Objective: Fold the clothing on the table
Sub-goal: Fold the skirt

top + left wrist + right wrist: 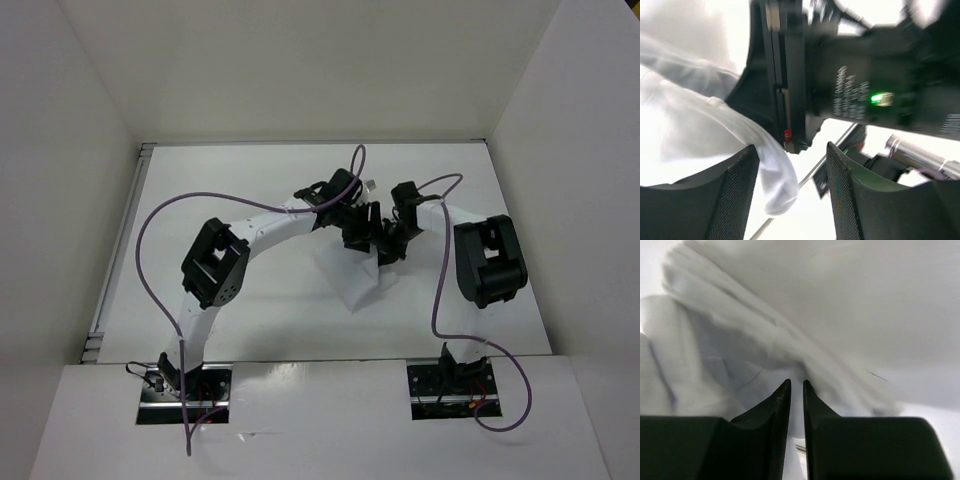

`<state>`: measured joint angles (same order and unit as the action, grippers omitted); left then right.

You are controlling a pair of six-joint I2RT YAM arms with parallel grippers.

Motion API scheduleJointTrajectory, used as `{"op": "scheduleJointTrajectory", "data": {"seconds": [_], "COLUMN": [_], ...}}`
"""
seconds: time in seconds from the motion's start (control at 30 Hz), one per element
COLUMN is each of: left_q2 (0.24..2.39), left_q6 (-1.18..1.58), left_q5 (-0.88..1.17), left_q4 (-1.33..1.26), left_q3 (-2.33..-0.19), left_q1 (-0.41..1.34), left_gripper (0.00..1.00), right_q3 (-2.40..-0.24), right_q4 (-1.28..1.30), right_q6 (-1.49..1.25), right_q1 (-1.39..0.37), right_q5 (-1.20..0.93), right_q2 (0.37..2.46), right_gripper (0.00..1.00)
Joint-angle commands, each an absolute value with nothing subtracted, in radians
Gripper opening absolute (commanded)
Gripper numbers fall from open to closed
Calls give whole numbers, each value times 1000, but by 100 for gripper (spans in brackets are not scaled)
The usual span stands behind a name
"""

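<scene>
There is one table (pixel 200 190), one piece of white clothing (pixel 352 280), two arms, each with one two-finger gripper, and two purple cables (pixel 150 230) looping over them. The left arm (pixel 215 265) rises from its base, bends at a black elbow and reaches right and away to the middle of the table. The right arm (pixel 488 260) bends at its own black elbow and reaches left, so the two wrists meet almost touching over the clothing. The clothing lies rumpled near the table's centre, its far edge lifted toward both grippers and the rest spread toward the near side. The left gripper (pixel 790 200) has its fingers (pixel 735 200) set wide apart and clamps nothing. A hanging fold of the fabric drapes down in the gap, against the inner face of the finger on the left of that wrist view. The black body of the other wrist sits just beyond. The right gripper (pixel 388 248) has its fingers (pixel 777 415) drawn to a narrow slit, and gathered fabric runs to the tips and shows inside the slit, pinched there.
</scene>
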<state>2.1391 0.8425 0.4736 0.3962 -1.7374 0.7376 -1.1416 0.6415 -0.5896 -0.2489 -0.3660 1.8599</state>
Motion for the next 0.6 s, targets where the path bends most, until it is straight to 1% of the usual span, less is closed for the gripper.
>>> {"op": "scheduleJointTrajectory", "data": {"seconds": [0.0, 0.07, 0.13, 0.23, 0.43, 0.57], "left_q2": [2146, 2108, 2073, 1981, 1924, 1899], "left_q6": [868, 894, 894, 870, 859, 838], "left_q5": [468, 468, 468, 366, 307, 330], "left_q4": [289, 244, 235, 235, 247, 238], "left_q3": [-1835, -1818, -1789, -1700, -1565, -1453], "left_q1": [726, 716, 716, 706, 664, 664], "left_gripper": [63, 64, 65, 67, 67, 67], "right_q3": [-1131, -1131, -1143, -1183, -1206, -1180], "right_q4": [659, 705, 736, 788, 851, 879], "right_q6": [-623, -638, -652, -661, -652, -617], "right_q1": [-212, -169, -143, -124, -124, -162], "right_q5": [-269, -172, -114, -6, 31, -37], "right_q2": [1761, 1682, 1622, 1511, 1433, 1437], "right_gripper": [21, 26, 26, 27, 30, 31]}}
